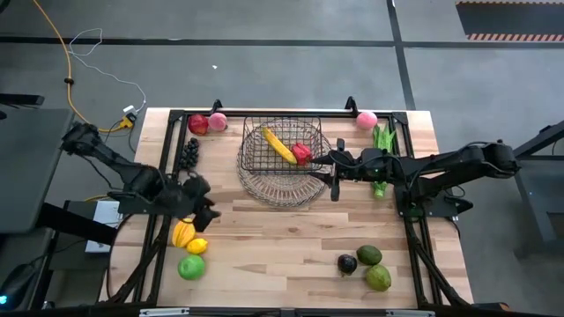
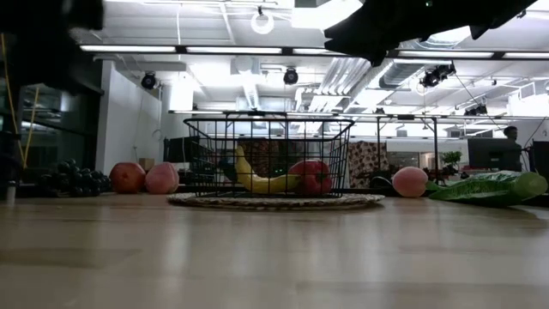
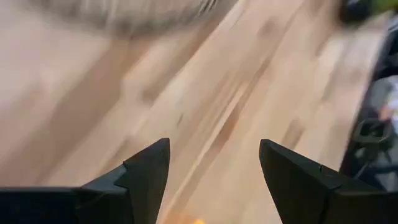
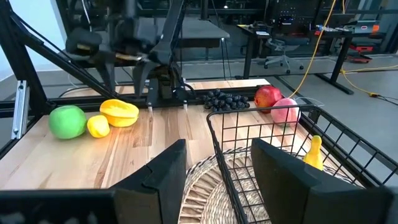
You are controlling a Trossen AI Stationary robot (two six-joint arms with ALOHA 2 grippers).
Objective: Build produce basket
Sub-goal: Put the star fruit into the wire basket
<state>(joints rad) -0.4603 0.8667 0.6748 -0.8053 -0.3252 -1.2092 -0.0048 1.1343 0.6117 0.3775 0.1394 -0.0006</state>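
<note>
Right gripper point(image 1: 334, 179) at basket point(image 1: 256, 158) rim — fingers spread, empty; left gripper point(image 1: 204, 204) fingers spread above table point(image 1: 282, 246).

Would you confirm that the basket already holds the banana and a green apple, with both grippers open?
Not quite: beside the banana in the basket lies a red piece, not a green apple, as the high view shows. The left gripper and right gripper are open.

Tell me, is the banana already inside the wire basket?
Yes, in the high view the banana lies inside the basket, beside a red piece.
</note>
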